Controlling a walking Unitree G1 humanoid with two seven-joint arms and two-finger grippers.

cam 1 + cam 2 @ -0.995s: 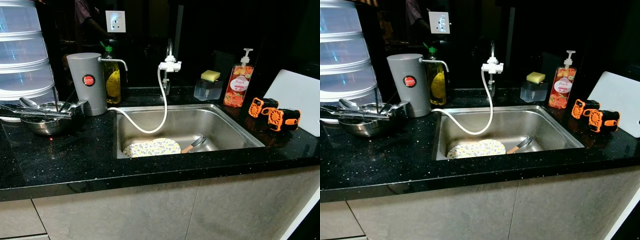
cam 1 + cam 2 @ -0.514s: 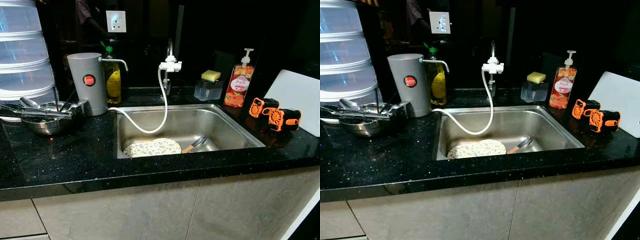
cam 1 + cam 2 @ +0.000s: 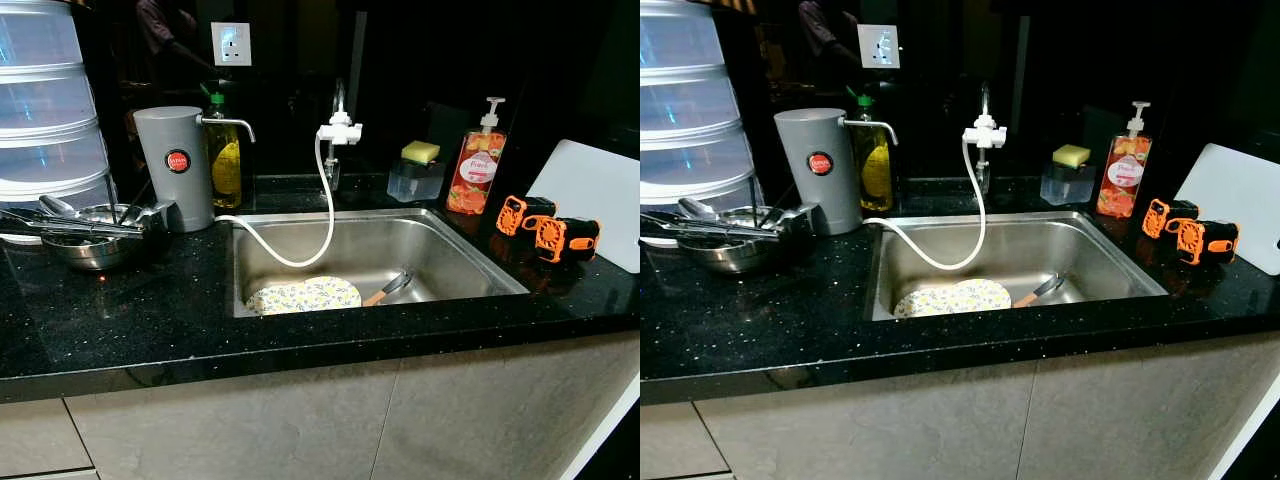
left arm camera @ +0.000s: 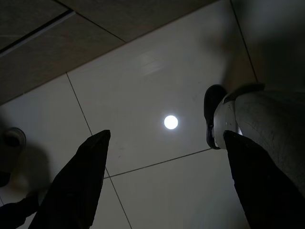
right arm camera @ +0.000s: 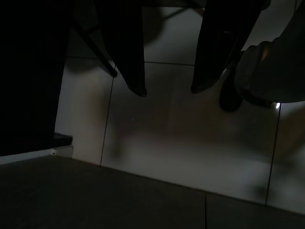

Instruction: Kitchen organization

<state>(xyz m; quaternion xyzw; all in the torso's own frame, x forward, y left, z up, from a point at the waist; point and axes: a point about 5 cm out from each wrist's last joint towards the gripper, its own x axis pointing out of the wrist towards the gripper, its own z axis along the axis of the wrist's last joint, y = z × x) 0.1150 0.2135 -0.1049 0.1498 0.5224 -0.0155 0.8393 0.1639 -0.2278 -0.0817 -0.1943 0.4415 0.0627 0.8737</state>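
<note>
I have both arms hanging by the cabinet: left gripper (image 4: 162, 181) and right gripper (image 5: 167, 88) point at the pale floor tiles (image 4: 143, 86), fingers spread apart, holding nothing. The yellow-patterned round plate (image 3: 303, 295) lies low in the steel sink (image 3: 470, 262), centre frame, beside a wooden-handled utensil (image 3: 388, 288). I'd reach under the white hose (image 3: 300, 240) and grip the plate's rim squarely

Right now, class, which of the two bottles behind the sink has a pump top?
The orange soap bottle, right of the tap, has a white pump. The yellow bottle, on the left, has a green cap.
</note>
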